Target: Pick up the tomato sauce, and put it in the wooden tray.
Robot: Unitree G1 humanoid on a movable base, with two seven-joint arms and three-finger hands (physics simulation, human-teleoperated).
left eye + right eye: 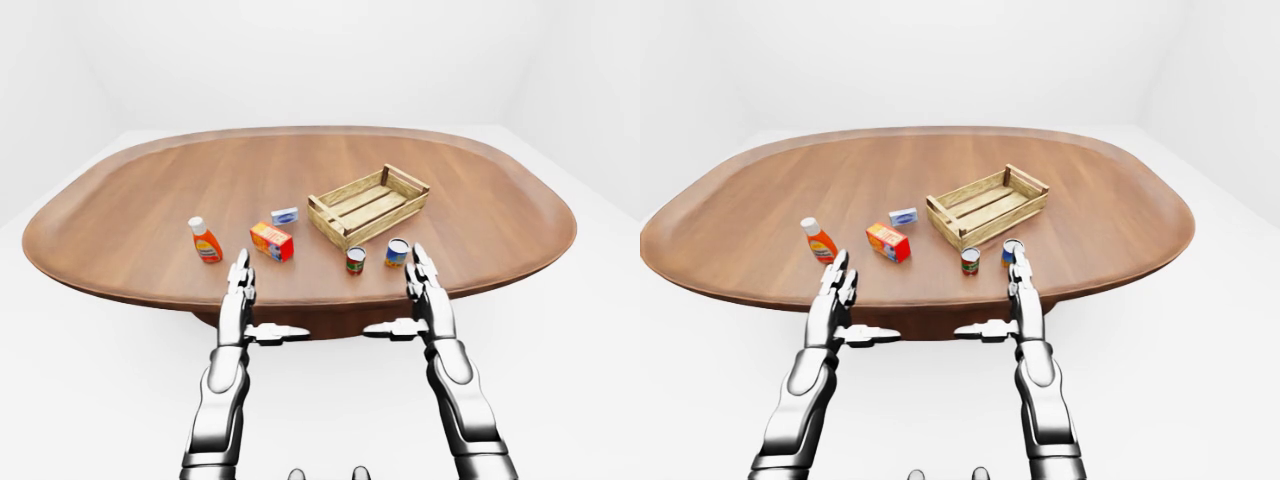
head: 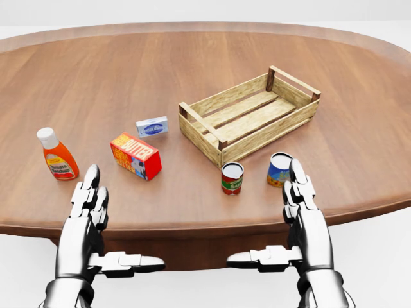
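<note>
Tomato sauce (image 2: 232, 178) untouched on surface (image 2: 192, 70) beside wooden tray (image 2: 249, 122); both hands spread, empty; grasp, transfer pending.

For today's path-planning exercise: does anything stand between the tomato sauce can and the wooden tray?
Nothing visible does. The tomato sauce can stands just below the wooden tray in the head view, bare table between them; the blue can stands to its right.

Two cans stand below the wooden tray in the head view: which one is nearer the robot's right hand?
The blue can, right of the red can; the right hand has its fingertips right beside it.
</note>
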